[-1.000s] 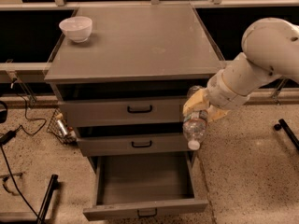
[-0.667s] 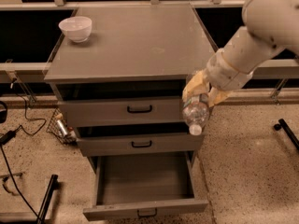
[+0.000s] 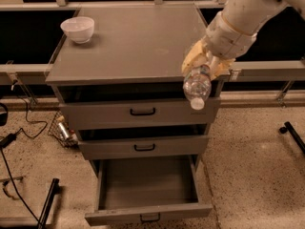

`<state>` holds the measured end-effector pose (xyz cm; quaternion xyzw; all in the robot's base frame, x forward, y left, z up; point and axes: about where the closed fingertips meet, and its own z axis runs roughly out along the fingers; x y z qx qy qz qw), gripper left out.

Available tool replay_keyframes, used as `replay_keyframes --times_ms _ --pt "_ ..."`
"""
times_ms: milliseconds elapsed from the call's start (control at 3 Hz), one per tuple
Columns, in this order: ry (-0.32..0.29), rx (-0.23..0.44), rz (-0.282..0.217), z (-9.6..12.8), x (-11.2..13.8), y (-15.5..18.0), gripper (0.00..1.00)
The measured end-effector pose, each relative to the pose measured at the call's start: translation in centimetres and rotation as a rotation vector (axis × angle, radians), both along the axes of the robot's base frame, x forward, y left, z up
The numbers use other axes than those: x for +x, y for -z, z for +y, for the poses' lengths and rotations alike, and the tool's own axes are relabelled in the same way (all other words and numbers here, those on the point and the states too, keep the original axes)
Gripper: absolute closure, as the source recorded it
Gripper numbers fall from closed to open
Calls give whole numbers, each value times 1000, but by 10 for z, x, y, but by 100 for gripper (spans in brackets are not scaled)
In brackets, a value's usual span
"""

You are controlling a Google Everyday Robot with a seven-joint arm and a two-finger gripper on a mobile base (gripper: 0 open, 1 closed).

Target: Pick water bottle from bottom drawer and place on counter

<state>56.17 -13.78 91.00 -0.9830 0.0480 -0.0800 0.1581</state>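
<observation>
Gripper (image 3: 206,62) at front right edge of counter (image 3: 128,46), jaws pinching bottle (image 3: 197,86) by its base end. Bottle in air, tilted, white cap pointing down, overlapping counter rim and right end of top drawer (image 3: 143,112) in view. Bottom drawer (image 3: 147,214) pulled open. White bowl (image 3: 78,29) on counter's back left corner, well apart from bottle.
</observation>
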Motion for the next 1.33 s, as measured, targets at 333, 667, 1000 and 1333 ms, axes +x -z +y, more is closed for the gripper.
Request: replay_keyframes --times_ms 333,667,1000,1333 --pt "-14 27 -49 16 28 -8 100" --pt "-21 68 -97 39 59 -2 100" --pt "-21 99 -124 67 96 8 100" --pt "-32 112 -112 70 99 9 100"
